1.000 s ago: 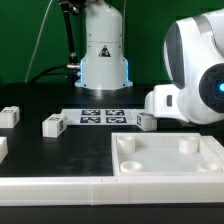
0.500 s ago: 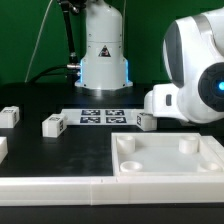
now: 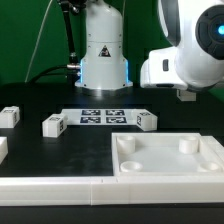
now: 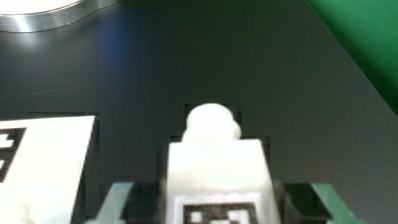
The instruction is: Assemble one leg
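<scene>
We record a black table [image 3: 40,150] and a green backdrop [image 3: 25,40]. The legs [image 3: 53,125] are white, and each one we can read bears a black-and-white square tag. The tray [image 3: 165,160] is plain white. The marker board [image 3: 100,116] is white with black-patterned tags. The arm [image 3: 190,55] is white with a blue light.

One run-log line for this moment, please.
arm: high, exterior view's right | hand: shut on leg | table: four loose legs, tray, marker board
</scene>
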Robot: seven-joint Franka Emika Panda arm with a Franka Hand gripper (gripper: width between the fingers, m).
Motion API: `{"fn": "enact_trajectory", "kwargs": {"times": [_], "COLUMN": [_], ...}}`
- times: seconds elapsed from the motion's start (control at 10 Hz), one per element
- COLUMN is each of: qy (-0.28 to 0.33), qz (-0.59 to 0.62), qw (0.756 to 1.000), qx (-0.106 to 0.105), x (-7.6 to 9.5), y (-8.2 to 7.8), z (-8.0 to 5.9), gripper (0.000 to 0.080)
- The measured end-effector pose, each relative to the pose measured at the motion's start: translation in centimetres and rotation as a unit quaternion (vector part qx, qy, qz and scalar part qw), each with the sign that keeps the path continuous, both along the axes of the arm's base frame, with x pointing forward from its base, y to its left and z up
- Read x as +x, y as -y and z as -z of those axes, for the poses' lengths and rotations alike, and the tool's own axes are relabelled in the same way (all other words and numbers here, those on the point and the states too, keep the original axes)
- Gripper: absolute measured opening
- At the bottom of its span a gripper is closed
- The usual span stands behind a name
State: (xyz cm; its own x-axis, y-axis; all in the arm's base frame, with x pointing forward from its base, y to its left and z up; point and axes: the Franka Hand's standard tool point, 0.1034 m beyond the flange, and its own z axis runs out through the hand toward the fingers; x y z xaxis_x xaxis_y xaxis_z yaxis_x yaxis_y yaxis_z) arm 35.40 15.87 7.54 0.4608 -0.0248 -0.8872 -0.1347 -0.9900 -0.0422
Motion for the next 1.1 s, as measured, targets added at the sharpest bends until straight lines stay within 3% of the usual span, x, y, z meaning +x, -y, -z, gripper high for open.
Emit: {"fn": "enact_trajectory", "kwargs": {"times": [0.1,0.5,0.8,1.1], "qy": [-0.001,0.157,0.264,0.362], "qz": [0.000,0.014,0.013,0.017], "qw": [1.000,0.987,0.964,0.932], "qx": [0.000,-0.013,0.000,-0.005], "x": [-0.1,1.5,3.0,4.6], "y": [0.0,-0.2,2.1,5.3], "z": [0.2,0.7,0.8,-1.6], "gripper": [0.0287,0.0288,0.0288,0.0288]}}
